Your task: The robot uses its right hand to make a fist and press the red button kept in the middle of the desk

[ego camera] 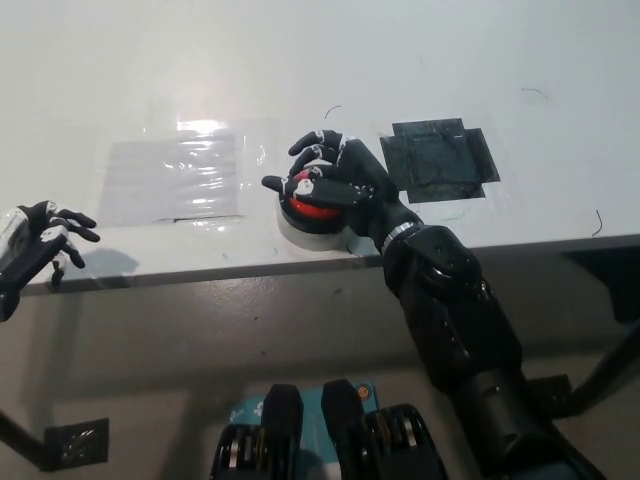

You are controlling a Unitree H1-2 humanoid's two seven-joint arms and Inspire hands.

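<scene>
1. Head view: White and faintly glossy, the desk (480, 60) fills the upper half of the frame, its front edge running across the middle; a dim floor lies below it.

2. Head view: At frame centre, near that front edge, the red button (312, 208) sits on a pale round base. Only part of its shiny domed cap shows, because the black right hand (335, 180) lies over it.

3. Head view: The right hand's fingers (312, 150) curl loosely down around the dome. They are bent but not drawn into a tight fist, and they grip nothing. The palm appears to rest on the cap, seemingly placed there to bear down on it. Whether the button is actually depressed cannot be told.

4. Head view: The black right arm (455, 310) rises from the lower right of the frame, bulky and matte with hard segmented shells. Its angle brings the wrist in over the desk edge, just right of the button.

5. Head view: Right of the button, a dark square patch (440, 160) of tape-like material lies flat on the desk. Left of it, a clear film sheet (175, 175) glints with wrinkles under the light.

6. Head view: At the left edge of the frame, the white left hand (35, 245) idles by the desk's front edge, its dark fingers spread and empty, well apart from the button.
</scene>
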